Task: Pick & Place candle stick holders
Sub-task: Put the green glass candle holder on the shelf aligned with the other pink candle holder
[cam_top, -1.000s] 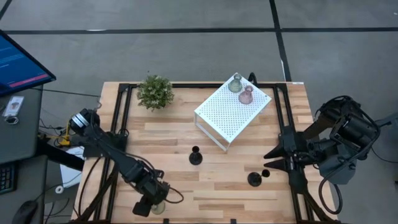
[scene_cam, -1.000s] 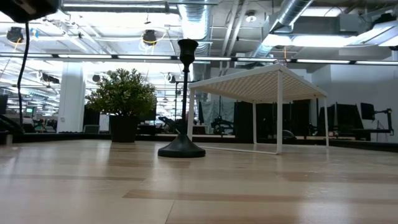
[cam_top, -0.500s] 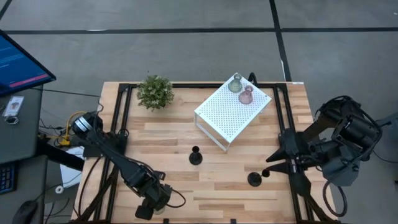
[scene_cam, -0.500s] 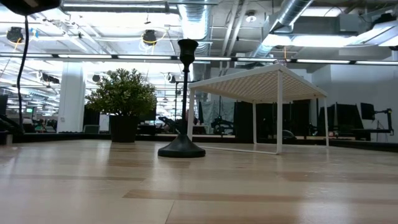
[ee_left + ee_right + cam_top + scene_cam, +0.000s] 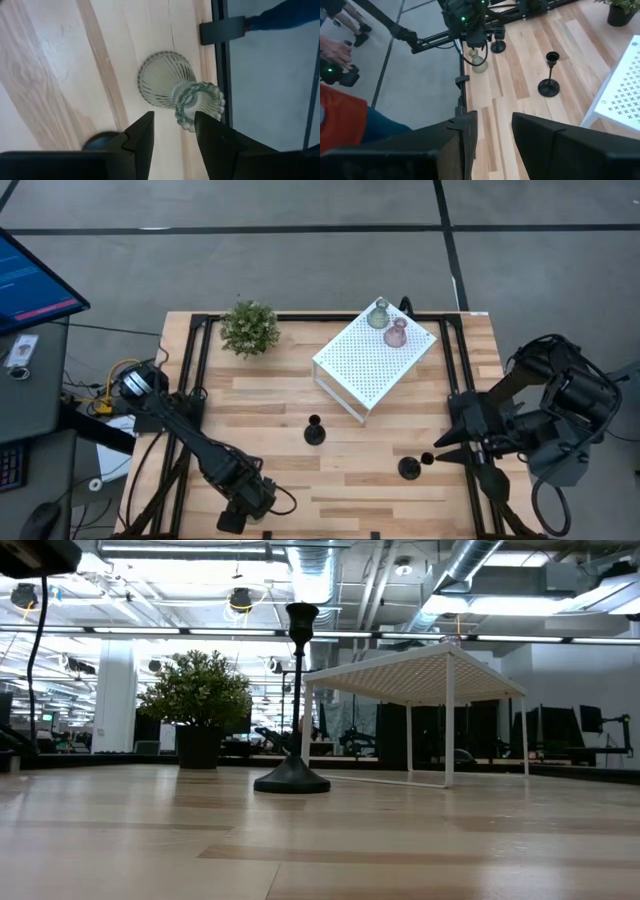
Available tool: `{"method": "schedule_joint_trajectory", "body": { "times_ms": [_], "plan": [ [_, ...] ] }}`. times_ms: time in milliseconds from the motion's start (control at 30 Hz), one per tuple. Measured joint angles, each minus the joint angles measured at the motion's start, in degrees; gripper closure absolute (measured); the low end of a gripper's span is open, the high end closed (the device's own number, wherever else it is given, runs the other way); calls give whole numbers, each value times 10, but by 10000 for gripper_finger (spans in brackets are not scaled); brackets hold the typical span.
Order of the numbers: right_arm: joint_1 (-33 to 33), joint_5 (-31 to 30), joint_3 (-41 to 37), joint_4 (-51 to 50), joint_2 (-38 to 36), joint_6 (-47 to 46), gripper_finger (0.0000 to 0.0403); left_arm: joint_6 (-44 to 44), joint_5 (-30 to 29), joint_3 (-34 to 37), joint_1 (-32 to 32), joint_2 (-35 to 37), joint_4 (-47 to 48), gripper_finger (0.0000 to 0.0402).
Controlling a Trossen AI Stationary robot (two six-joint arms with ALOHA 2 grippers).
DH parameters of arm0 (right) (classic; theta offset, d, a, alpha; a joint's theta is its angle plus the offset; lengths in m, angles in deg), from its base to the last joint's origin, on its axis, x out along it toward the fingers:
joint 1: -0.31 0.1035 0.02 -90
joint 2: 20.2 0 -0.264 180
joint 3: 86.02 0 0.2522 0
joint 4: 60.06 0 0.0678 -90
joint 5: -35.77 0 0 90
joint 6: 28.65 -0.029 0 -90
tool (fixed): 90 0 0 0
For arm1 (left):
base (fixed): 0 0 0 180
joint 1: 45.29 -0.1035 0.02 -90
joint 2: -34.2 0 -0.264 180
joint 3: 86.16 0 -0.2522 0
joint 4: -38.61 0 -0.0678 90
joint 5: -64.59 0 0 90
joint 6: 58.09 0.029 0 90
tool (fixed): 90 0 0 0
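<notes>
A greenish ribbed glass holder (image 5: 167, 85) stands upright on its base close to the table's near edge. My left gripper (image 5: 174, 131) is open just above it, its right finger's tip over the edge of the beaded top rim (image 5: 202, 97); in the high view it (image 5: 243, 505) hides the holder. A black holder's round base (image 5: 497, 46) stands beside them. My right gripper (image 5: 492, 132) is open and empty over the table's right side (image 5: 445, 450), next to a black holder (image 5: 408, 468). Another black holder (image 5: 315, 431) stands mid-table. A greenish (image 5: 378, 315) and a pink holder (image 5: 396, 333) stand on the white box.
The white perforated box (image 5: 365, 365) stands at the far right and the potted plant (image 5: 249, 328) at the far left. Black frame rails (image 5: 190, 360) run along both sides. A person's hand (image 5: 335, 50) and orange garment (image 5: 342, 112) show beyond the table's edge.
My left gripper has shifted a little toward the table's near edge, over the glass holder, which now shows less in the high view. My right arm has shifted slightly toward the near edge.
</notes>
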Motion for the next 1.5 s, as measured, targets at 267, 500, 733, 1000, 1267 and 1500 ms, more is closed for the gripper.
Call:
{"method": "schedule_joint_trajectory", "body": {
  "times_ms": [267,500,733,1000,1267,1500],
  "plan": [
    [0,-14,0,-5,0,0,288,-2,-2,0,4,1,-14,261],
    [0,-14,0,-5,0,-4,288,-3,-2,15,4,1,-38,261],
    [1,-13,0,-6,0,-15,288,-2,0,29,10,1,-47,261],
    [1,-13,0,-6,0,-15,288,-1,-14,73,9,1,-108,261],
    [1,-13,0,-5,0,-15,288,5,-24,100,5,4,-146,330],
    [1,-13,0,-6,0,-15,288,7,-28,107,-10,3,-158,372]
  ]
}}
